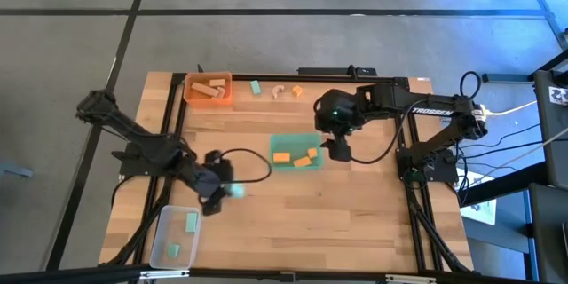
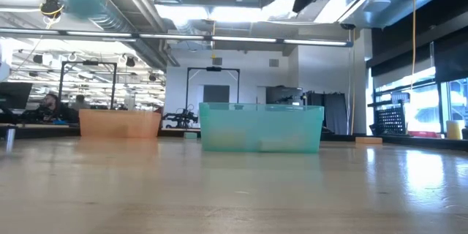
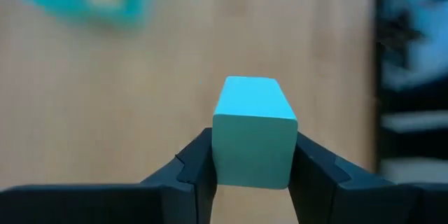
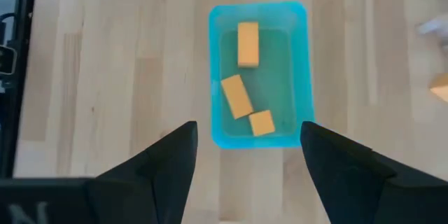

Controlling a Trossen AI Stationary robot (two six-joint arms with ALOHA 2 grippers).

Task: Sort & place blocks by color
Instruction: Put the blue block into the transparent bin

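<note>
Three orange blocks [image 4: 241,96] are sitting in the green tray [image 1: 295,153] mid-desk, and the right gripper [image 4: 246,155] hangs above it, fingers apart and empty. Left gripper [image 3: 252,171] has its fingers clamped on a mint-green block [image 3: 252,131], up off the desk [image 1: 355,213] between the green tray and the clear tray [image 1: 174,235], which has two mint blocks in it.

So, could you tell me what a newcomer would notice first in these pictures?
Probably the mint-green block clamped in the left hand, held above the table near the clear tray at the front left corner. Next, the green tray at mid-table holding three orange blocks, with the open right hand just beside it.
</note>
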